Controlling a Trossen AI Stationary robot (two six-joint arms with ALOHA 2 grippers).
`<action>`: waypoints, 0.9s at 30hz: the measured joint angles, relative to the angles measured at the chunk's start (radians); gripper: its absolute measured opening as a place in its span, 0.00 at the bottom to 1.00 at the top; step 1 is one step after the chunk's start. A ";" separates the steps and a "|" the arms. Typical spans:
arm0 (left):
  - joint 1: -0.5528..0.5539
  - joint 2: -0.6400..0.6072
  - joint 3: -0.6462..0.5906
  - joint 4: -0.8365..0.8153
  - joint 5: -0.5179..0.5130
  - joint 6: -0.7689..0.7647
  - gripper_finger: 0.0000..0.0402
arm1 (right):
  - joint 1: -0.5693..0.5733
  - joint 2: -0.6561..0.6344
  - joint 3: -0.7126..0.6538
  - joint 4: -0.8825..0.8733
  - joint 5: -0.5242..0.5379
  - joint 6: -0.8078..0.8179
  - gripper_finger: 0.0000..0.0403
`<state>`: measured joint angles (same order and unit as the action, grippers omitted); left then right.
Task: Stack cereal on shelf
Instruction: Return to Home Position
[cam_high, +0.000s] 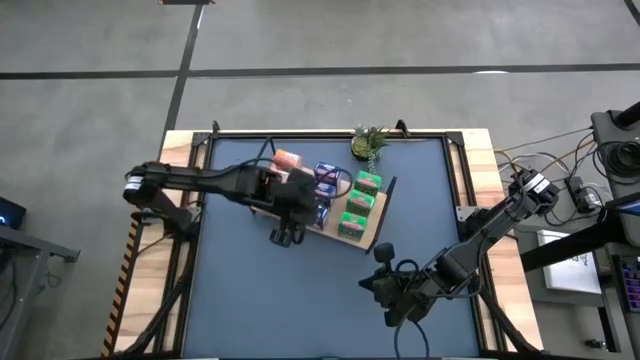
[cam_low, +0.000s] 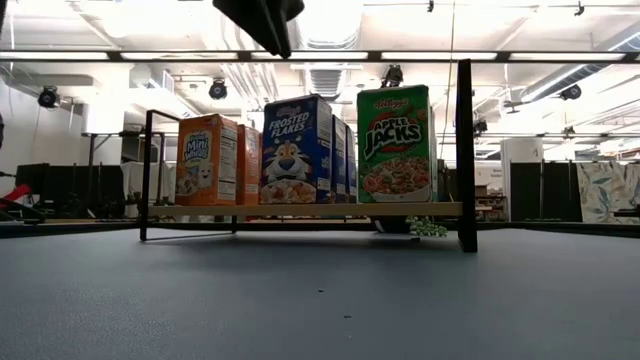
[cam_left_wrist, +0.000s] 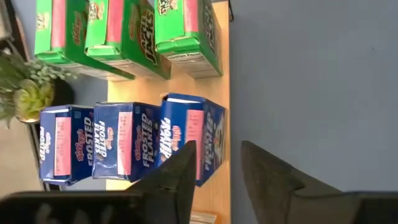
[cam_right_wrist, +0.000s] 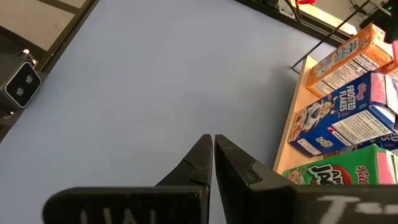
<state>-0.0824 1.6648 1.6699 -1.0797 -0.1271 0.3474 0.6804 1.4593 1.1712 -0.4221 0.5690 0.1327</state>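
The shelf (cam_high: 376, 233) is a light-wood board on black legs, set askew at mid-table. Cereal boxes stand upright on it in three rows. These are orange ones (cam_low: 205, 160), blue ones (cam_low: 297, 150) (cam_left_wrist: 124, 143) and green ones (cam_low: 395, 145) (cam_left_wrist: 124, 31). My left gripper (cam_high: 287, 236) (cam_left_wrist: 217, 145) hovers open above the shelf's near-left edge, beside the nearest blue box. It shows at the top of the low view (cam_low: 262, 25), higher than the boxes. My right gripper (cam_high: 383, 254) (cam_right_wrist: 213, 138) is shut over bare table, near and to the right of the shelf.
A small potted plant (cam_high: 368, 142) (cam_left_wrist: 28, 87) stands past the shelf's far end, by the table's far edge. Dark blue tabletop (cam_high: 270, 300) lies open toward the near side. Cables and equipment sit off the table's right (cam_high: 600, 190).
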 joint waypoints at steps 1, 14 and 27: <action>-0.008 -0.018 -0.029 0.025 -0.011 -0.005 0.26 | 0.000 0.000 0.000 -0.001 0.000 0.005 0.02; -0.119 -0.300 -0.436 0.505 -0.211 -0.095 0.11 | 0.000 -0.005 -0.003 0.008 0.065 0.053 0.02; -0.151 -0.457 -0.706 0.703 -0.412 -0.116 0.11 | -0.076 -0.045 0.036 0.011 0.143 0.200 0.02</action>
<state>-0.2330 1.2082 0.9643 -0.3768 -0.5394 0.2312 0.6041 1.4146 1.2076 -0.4107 0.7123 0.3324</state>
